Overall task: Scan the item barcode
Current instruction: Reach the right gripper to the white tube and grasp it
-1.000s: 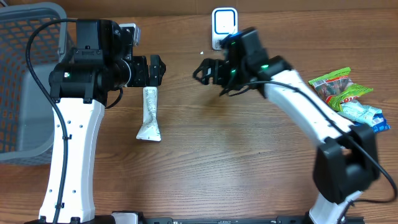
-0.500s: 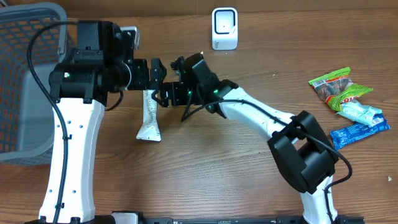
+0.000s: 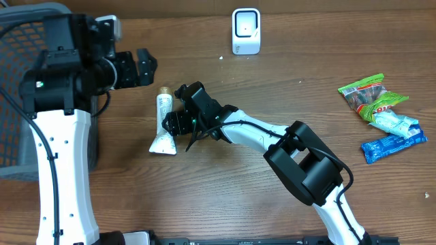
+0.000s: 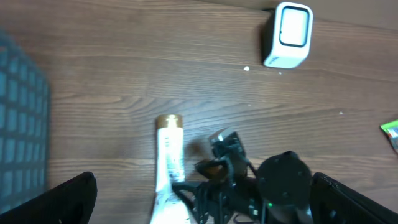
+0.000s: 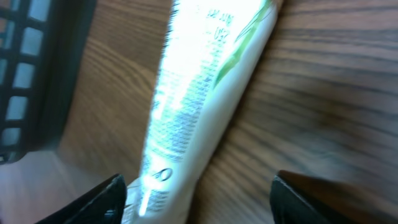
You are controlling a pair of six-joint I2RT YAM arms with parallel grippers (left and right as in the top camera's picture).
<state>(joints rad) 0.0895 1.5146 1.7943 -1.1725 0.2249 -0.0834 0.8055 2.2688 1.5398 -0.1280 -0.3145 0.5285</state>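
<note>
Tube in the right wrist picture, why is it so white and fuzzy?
Right wrist view: the tube fills the frame, blurred, with glare washing its print nearly white. Left wrist view: softer focus too, tube and scanner edges fuzzy. Overhead view: sharpest and evenly lit, the tube clear.

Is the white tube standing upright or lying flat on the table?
Lying flat: the tube stretches lengthwise along the table, its gold cap at the far end.

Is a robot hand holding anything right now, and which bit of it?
Nothing is held. The right gripper straddles the white tube, jaws open; the left gripper is open and empty.
</note>
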